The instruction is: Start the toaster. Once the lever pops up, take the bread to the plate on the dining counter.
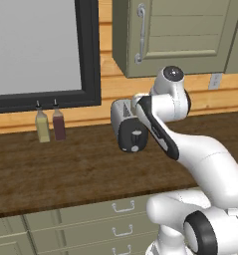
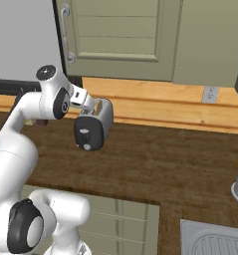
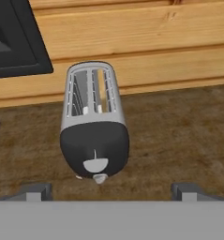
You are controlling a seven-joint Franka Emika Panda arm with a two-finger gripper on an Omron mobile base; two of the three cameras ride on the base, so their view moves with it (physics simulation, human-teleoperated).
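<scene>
Tabletop (image 1: pixel 65 169): dark brown wood over pale green drawers; it carries the toaster, which stands well back on it, close to the wooden wall strip.
Window (image 1: pixel 41 50): black-framed, up and to the left of the toaster in the left base view.
Wall cabinet (image 2: pixel 120 35): pale green door with a metal handle, directly above the toaster.
Toaster (image 3: pixel 93 126): chrome body, black end panel turned toward the arm, with a dial and a small pale lever (image 3: pixel 100 178) low on that panel.
Bottles (image 1: pixel 50 124): one yellowish, one dark red, side by side well left of the toaster, under the window.
Bread (image 3: pixel 101 84): a tan slice standing on edge in the toaster's right-hand slot, in the hand view; its top peeks above the slot in the right base view.
Gripper (image 3: pixel 111 192): fingers spread as wide as they go and holding nothing; it hangs well short of the toaster's black end and above the lever, which is far beyond the fingertips.
Stage: judged as lining up to press the lever; toasting not yet started.
Risk: the lever is small and sits left of the midline between the fingers, so a straight push may slip past it or strike the dial or panel.
Risk: a push aimed more forward than downward could shove the light toaster back toward the wall rather than latch the lever.
</scene>
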